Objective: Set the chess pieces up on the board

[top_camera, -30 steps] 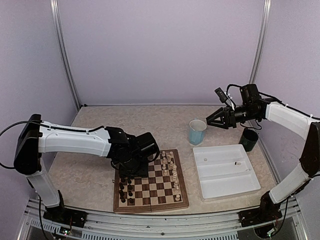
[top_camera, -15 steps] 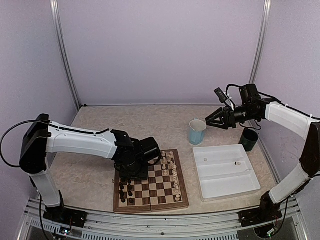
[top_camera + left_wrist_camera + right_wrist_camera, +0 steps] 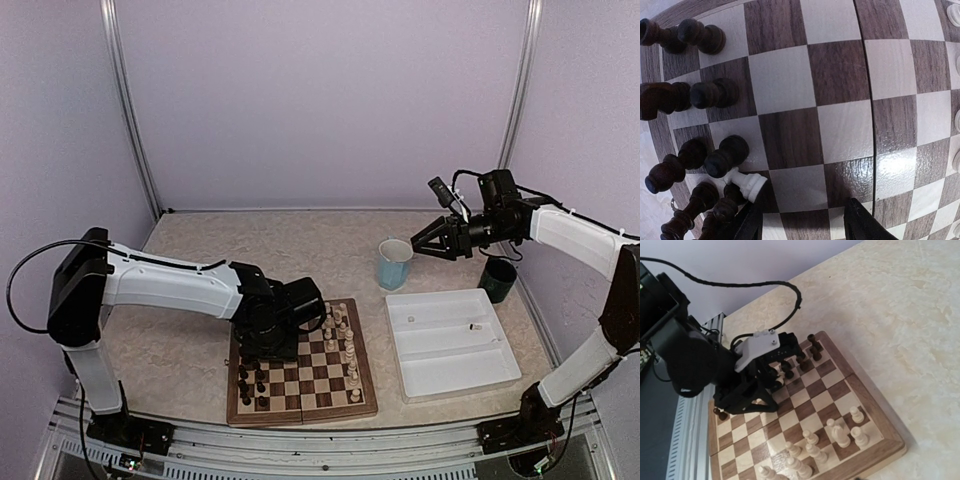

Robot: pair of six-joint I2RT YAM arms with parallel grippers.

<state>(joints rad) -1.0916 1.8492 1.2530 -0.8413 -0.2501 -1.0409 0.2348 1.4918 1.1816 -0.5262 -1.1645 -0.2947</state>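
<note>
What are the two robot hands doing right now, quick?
Left gripper: open, holding nothing.
Right gripper: open, holding nothing.

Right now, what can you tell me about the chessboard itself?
The chessboard is a square, glossy wooden board with dark-brown and light-tan checks, a mid-brown border and a seam down its middle. It lies flat on the speckled table near the front edge. Dark pieces stand along its left side, cream pieces along its right. The left arm's open fingers hang just above it.
</note>
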